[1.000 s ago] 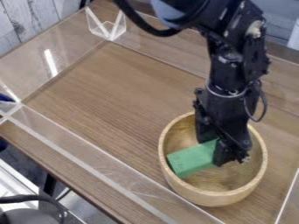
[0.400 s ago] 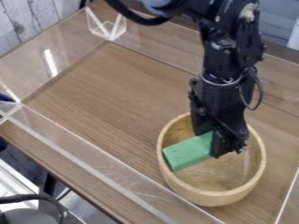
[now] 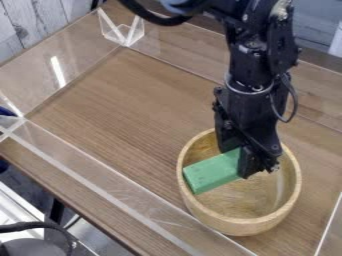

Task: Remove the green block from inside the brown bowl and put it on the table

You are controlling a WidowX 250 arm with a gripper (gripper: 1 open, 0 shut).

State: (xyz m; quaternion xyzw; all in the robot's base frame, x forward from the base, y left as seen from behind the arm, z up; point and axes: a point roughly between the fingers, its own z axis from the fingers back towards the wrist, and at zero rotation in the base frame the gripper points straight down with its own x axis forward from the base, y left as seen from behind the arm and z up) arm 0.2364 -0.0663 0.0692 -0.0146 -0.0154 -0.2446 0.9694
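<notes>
Gripping at the near right: gripper (image 3: pixel 241 160) closed down on green block (image 3: pixel 213 172), which looks tilted, its free end reaching left over brown bowl (image 3: pixel 242 225); main risk, that low end catching the bowl's left rim and twisting loose or dragging the bowl, if travel left starts before enough lift; acrylic wall (image 3: pixel 134 197) runs close by on the near left, so little margin there; widest bare table (image 3: pixel 120 105) lies far left

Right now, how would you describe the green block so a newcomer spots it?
On the wood-grain table, find the round light-brown bowl under the black gripper. The block is the flat bar there, the only green thing in view.
</notes>
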